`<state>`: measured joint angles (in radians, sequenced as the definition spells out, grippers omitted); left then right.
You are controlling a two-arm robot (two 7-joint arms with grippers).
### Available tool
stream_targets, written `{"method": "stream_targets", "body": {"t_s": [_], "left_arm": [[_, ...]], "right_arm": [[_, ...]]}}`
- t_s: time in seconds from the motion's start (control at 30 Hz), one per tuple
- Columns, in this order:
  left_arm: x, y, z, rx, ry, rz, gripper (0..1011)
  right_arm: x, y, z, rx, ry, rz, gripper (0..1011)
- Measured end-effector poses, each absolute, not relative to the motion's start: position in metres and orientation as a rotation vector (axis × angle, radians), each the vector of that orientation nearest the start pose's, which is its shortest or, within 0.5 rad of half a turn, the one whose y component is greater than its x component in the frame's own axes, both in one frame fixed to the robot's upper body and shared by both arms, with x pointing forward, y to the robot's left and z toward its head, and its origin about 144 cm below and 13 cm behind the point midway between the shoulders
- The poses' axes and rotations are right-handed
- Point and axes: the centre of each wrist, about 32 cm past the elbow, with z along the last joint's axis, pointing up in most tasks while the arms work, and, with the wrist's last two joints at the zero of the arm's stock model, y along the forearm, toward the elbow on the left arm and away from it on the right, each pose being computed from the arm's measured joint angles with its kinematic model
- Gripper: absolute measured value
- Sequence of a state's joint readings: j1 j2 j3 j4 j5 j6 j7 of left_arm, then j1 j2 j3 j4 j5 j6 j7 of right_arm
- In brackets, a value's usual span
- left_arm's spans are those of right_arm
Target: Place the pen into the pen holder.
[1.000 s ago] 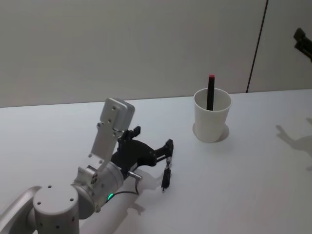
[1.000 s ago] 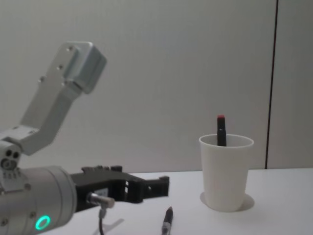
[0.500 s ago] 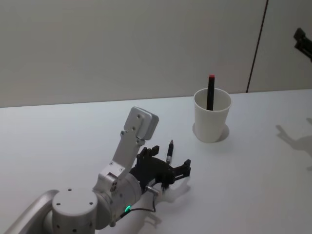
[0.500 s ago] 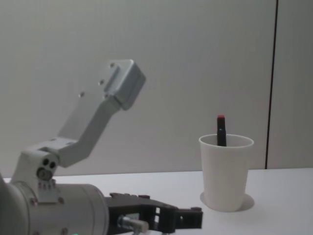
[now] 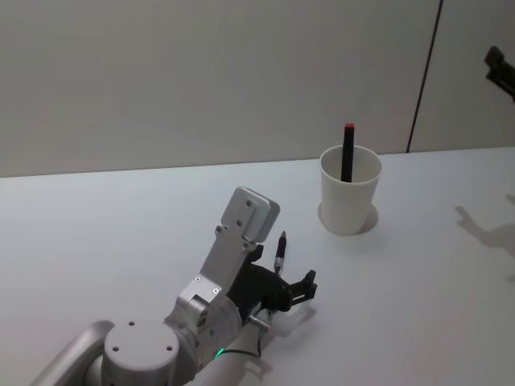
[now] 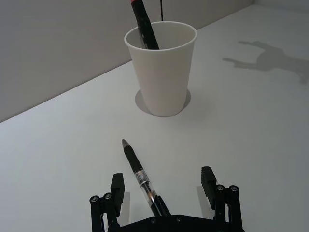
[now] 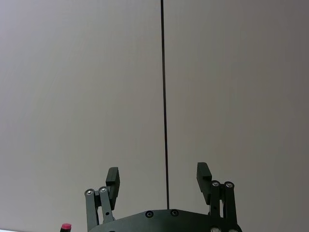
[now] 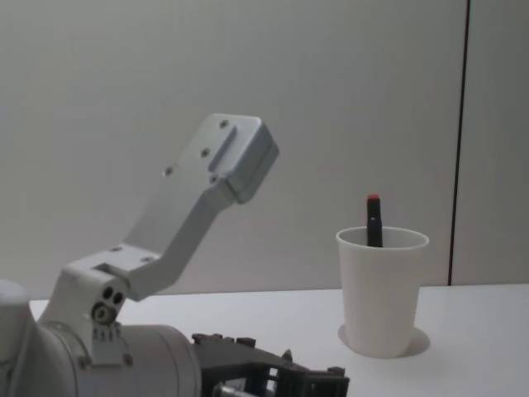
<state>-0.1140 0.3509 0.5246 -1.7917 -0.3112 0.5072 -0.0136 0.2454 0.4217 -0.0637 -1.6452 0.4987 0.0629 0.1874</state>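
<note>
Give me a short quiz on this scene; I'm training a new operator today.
1. True or false: the left gripper is shut on the pen lying on the table.
2. What stands in the pen holder? A) scissors B) a red-capped black pen C) nothing
3. Fill in: the raised right gripper is ____ (open/shut).
Key: 1 false, it is open, straddling the pen; 2 B; 3 open.

Reaching forward and low with the white metal left arm (image 5: 236, 245), black two-fingered left gripper (image 6: 162, 179) spread wide, and holding the black right gripper (image 7: 158, 172) high, fingers likewise parted.
</note>
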Motion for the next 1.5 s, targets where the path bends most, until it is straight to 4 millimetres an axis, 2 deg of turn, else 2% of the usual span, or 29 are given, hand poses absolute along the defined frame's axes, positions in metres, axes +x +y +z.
{"method": "stream_targets", "body": {"t_s": [1.23, 1.33, 1.43, 1.47, 1.5], "left_arm": [[0.430, 0.154, 1.170, 0.398, 0.122, 1.044, 1000], [0.430, 0.155, 1.170, 0.397, 0.121, 1.047, 978], [0.430, 0.155, 1.169, 0.396, 0.119, 1.050, 896], [0.430, 0.155, 1.169, 0.395, 0.119, 1.051, 896], [0.430, 0.155, 1.169, 0.395, 0.118, 1.052, 849]], "right_arm": [[0.512, -0.321, 1.268, 0.204, -0.138, -1.276, 1001], [0.512, -0.321, 1.268, 0.204, -0.138, -1.276, 1002], [0.512, -0.321, 1.268, 0.204, -0.138, -1.276, 1001], [0.512, -0.321, 1.268, 0.204, -0.138, -1.276, 1001], [0.512, -0.321, 1.268, 0.204, -0.138, -1.276, 1001]]}}
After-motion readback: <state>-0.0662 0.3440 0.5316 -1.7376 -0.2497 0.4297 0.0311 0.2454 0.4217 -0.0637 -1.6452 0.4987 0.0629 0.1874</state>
